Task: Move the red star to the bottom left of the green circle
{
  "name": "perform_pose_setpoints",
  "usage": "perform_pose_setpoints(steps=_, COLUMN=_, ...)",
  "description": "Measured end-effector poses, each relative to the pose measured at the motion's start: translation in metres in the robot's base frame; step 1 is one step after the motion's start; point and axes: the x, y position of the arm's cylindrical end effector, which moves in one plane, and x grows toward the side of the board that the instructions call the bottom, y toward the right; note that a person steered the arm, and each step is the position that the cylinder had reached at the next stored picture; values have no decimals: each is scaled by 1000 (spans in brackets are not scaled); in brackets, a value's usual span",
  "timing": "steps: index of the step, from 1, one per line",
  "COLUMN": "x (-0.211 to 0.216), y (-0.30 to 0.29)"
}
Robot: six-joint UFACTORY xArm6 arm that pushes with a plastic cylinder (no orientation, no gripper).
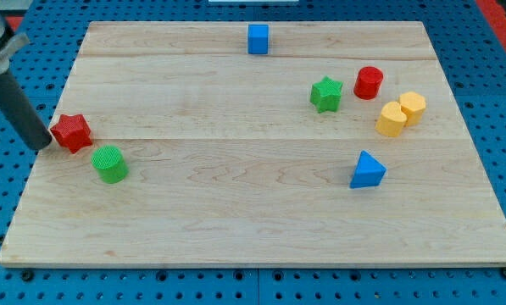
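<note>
The red star (71,132) lies near the board's left edge. The green circle (110,163), a short cylinder, sits just to its lower right, almost touching it. My tip (42,145) is at the end of the dark rod that comes in from the view's top left. It rests against the red star's left side, above and to the left of the green circle.
A blue cube (258,39) sits at the top centre. A green star (325,93), a red cylinder (369,82) and two yellow blocks (400,114) stand at the right. A blue triangle (368,170) lies below them. The wooden board (253,229) rests on a blue pegboard.
</note>
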Motion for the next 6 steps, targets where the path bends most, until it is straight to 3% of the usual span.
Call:
perform_pose_setpoints(steps=1, x=-35, y=5)
perform_pose_setpoints(steps=2, x=-28, y=46)
perform_pose_setpoints(steps=3, x=-1, y=56)
perform_pose_setpoints(steps=4, x=54, y=49)
perform_pose_setpoints(steps=5, x=73, y=42)
perform_pose_setpoints(steps=6, x=56, y=60)
